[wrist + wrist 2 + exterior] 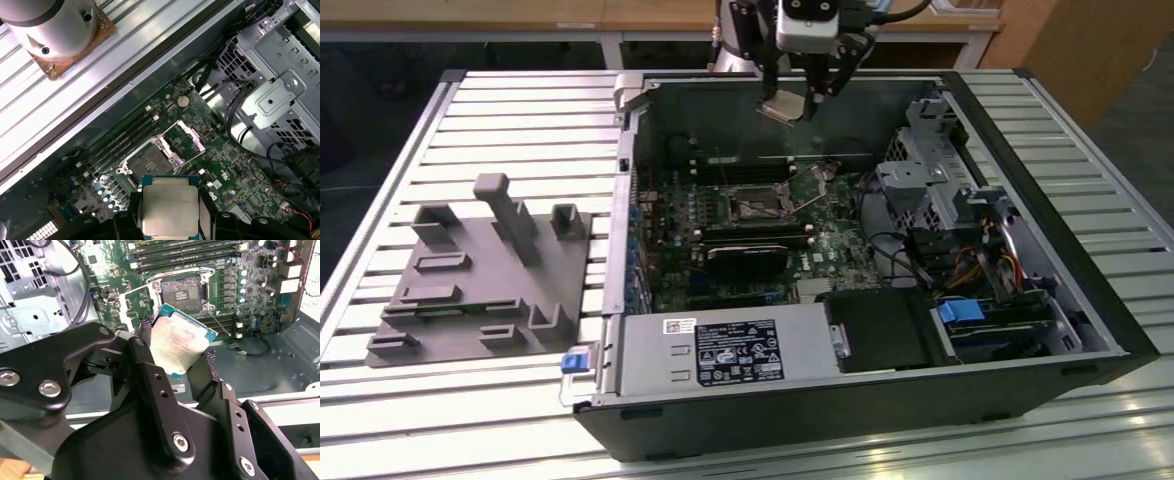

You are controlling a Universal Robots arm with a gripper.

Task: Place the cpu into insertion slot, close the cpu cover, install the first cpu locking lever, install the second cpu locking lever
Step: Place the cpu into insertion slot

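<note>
the gripper [794, 98] pinches the cpu [786, 108] between its fingers above the open computer case [854, 405]; inside, the insertion slot [758, 207] lies uncovered, cpu cover [189, 141] swung open.

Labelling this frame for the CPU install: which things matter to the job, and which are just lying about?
Job: gripper, fingers shut on the cpu; insertion slot, empty; cpu cover, standing open.
Lying about: grey fixture block, power supply, drive cage, memory slots.

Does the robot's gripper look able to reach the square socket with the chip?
Probably yes. The gripper holds the chip over the open case; the socket looks bare, its cover swung aside, nothing between them.
</note>
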